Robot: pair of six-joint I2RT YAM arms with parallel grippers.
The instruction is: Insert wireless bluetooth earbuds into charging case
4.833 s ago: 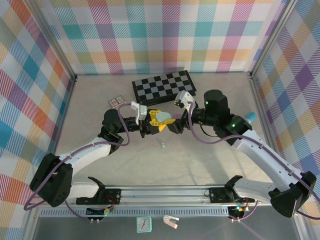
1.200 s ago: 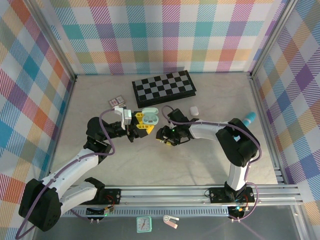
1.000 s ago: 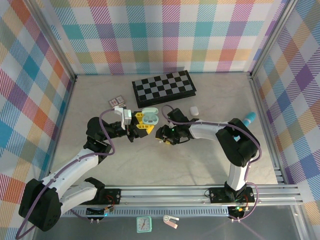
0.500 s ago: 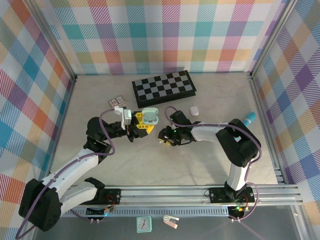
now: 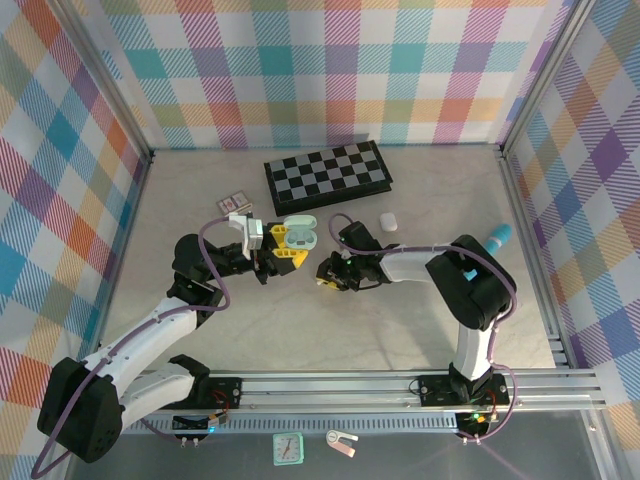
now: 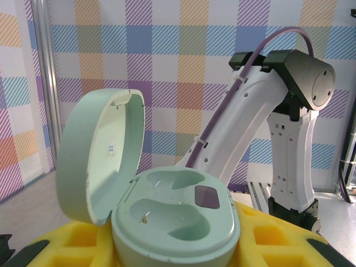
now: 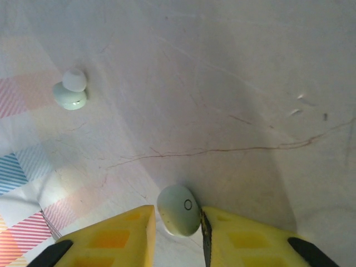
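A mint green charging case (image 6: 178, 222) sits between the yellow fingers (image 6: 278, 239) of my left gripper (image 5: 288, 247), which is shut on it. Its lid (image 6: 100, 156) stands open and both wells are bare. My right gripper (image 7: 178, 222) is down at the table, right of the case (image 5: 300, 235). Its yellow pads (image 7: 245, 236) are closing around a mint green earbud (image 7: 179, 210) that still rests on the table. A second mint earbud with a white tip (image 7: 71, 94) lies loose further off, to the upper left in the right wrist view.
A folded chessboard (image 5: 327, 172) lies at the back. A small white case (image 5: 388, 222) sits behind the right arm's forearm. A blue-tipped object (image 5: 498, 238) stands at the right, and small cards (image 5: 232, 204) lie at the back left.
The right gripper's jaws have come down to the table and narrowed around the earbud. The left arm and the open case have moved a little to the left.
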